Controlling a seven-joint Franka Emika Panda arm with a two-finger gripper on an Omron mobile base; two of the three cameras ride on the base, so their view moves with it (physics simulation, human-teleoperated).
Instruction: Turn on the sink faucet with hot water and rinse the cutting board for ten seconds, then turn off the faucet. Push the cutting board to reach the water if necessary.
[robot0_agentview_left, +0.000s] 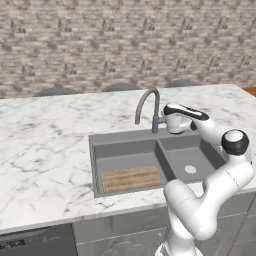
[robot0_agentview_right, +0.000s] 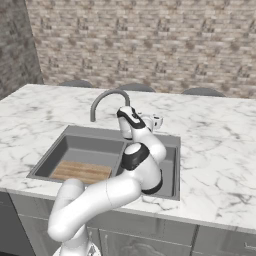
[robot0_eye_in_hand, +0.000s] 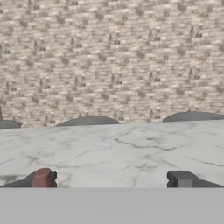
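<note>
The sink faucet (robot0_agentview_left: 149, 100) arches over the back rim of the dark double sink (robot0_agentview_left: 125, 137), with its spout toward the left basin; the water is out of view. The cutting board (robot0_agentview_left: 131, 179) lies flat at the front of the left basin, also seen as a tan slatted board (robot0_agentview_right: 81, 171). My gripper (robot0_agentview_left: 171, 120) hovers at the faucet's base, just right of it and pointing toward the back wall. In the hand view my gripper (robot0_eye_in_hand: 109, 181) is open, and the lever's reddish tip (robot0_eye_in_hand: 42, 178) stands right beside the left fingertip.
The right basin holds a round pale drain (robot0_agentview_left: 190, 169). White marble counter (robot0_agentview_left: 45, 145) surrounds the sink. Dark stool tops (robot0_agentview_left: 55, 92) line the far edge under a brick wall. My own arm reaches over the right basin.
</note>
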